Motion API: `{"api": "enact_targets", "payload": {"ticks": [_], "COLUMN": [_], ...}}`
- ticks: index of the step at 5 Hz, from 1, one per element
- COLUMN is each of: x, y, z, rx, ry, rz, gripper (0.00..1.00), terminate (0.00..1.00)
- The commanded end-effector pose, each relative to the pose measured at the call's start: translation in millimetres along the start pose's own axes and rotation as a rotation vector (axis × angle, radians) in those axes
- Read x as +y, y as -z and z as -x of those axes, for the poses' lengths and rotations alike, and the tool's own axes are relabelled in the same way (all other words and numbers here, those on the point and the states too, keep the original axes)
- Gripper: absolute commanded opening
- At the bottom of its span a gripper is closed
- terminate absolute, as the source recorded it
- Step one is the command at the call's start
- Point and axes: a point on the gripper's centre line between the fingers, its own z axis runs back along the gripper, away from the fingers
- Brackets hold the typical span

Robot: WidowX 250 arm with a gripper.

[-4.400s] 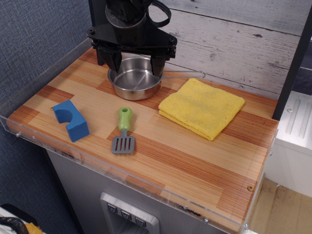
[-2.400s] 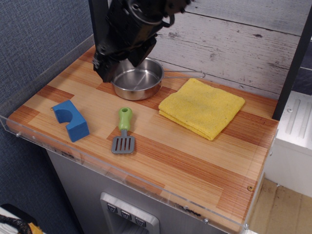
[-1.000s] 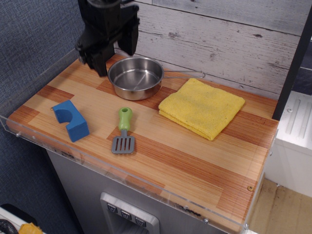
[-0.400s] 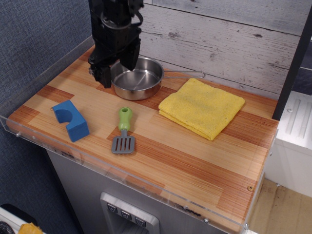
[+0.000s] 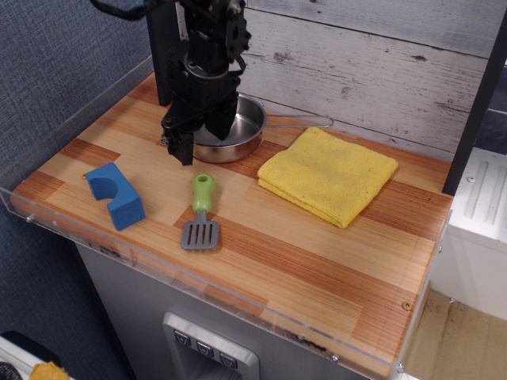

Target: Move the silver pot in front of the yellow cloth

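Since the frame just before, the black gripper had swung from the pan's left side to its front-left rim and dropped lower, while the small shallow round shiny steel pot itself sat where it had been, near the back edge of the wooden counter, left of centre. Its long thin wire-loop handle ran rightward along the back edge, so the pot's long axis lay roughly parallel to the plank wall, with the handle end close to the back corner of the folded square bright yellow cloth. The cloth lay just beside the pot, to its right and slightly nearer the front edge. The gripper's two fingers appeared parted, one finger hanging outside the near rim and the other apparently over or inside the bowl, though whether they had pinched the rim could not be told. The pot therefore lay directly beneath and just behind the gripper, and the bare stretch of counter in front of the cloth lay toward the front-right; the coming move probably called for a grip on the rim and a diagonal carry that way. Farther out, a grey slotted spatula with a green handle lay toward the front edge, and a blue notched block sat near the front-left corner.
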Motion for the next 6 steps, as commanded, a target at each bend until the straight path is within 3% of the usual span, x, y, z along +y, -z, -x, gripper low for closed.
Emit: {"api": "enact_targets", "payload": {"ticks": [1,3,6], "x": [-7.3,-3.7,-1.4], "y": [-12.2,-20.8,-32.1], "z": [2.6,-0.5,-2.5], "rx": [-0.032,-0.066,-0.065], "ry": [0.004,-0.010,-0.005], "rz": [0.053,0.064,0.084], "gripper": [0.00,0.00,0.00], "terminate": [0.00,0.00,0.00]}}
